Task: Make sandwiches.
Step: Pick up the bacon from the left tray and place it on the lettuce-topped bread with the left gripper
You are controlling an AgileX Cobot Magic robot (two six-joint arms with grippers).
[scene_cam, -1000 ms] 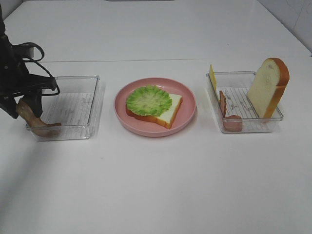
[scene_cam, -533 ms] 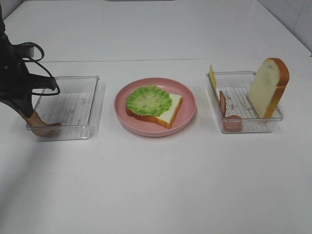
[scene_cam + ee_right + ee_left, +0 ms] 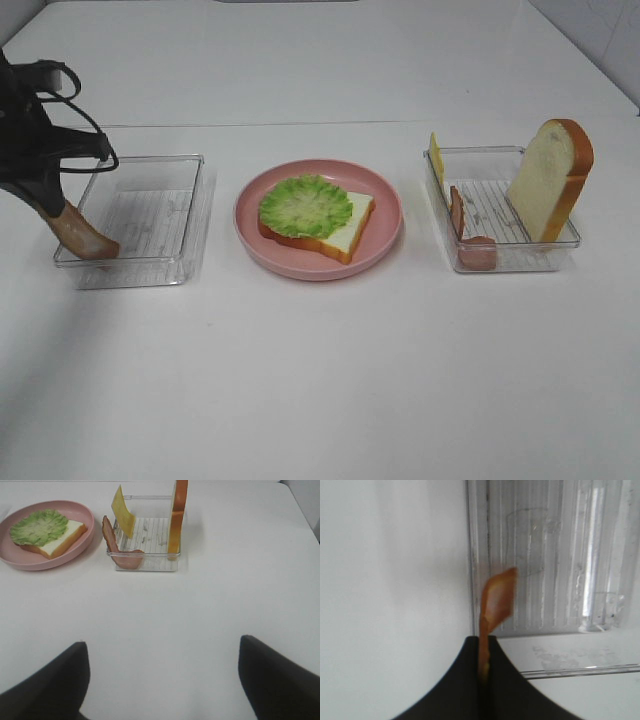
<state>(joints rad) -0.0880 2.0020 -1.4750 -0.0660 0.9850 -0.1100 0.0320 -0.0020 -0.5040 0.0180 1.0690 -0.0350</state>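
**Bacon strip pinched at one end: slip or snag likely on the way to the plate**

Left gripper [image 3: 52,208]: jaws pressed fully together on the upper end of a brown bacon strip [image 3: 88,240]. The wrist view shows only the strip's thin edge between them. The strip hangs tilted, its lower end inside the clear tray [image 3: 160,158] left of the pink plate [image 3: 320,272], by the wall farthest from the plate. Cannot tell if the tip touches the tray floor.

Right gripper [image 3: 162,642]: jaws wide apart, holding nothing, over bare counter [image 3: 165,595], well apart from the plate.

On the plate: bread slice [image 3: 352,236] with lettuce leaf [image 3: 305,205] on top. Right of the plate: second tray [image 3: 505,265] with an upright bread slice [image 3: 548,180], a cheese square [image 3: 436,158] against the plate-side wall, and a second bacon strip [image 3: 470,245].

Risks, as judged:
- The grip is narrow and at the very end. A swinging strip could work loose and drop on the counter between tray and plate.
- Moving toward the plate before the lower end clears the tray's plate-side wall could catch it. A light tray may drag or tip.
- A long hanging strip may fold on landing, or lie half over the plate rim.
- Dragging the tip across the lettuce leaf could shift it off the bread.
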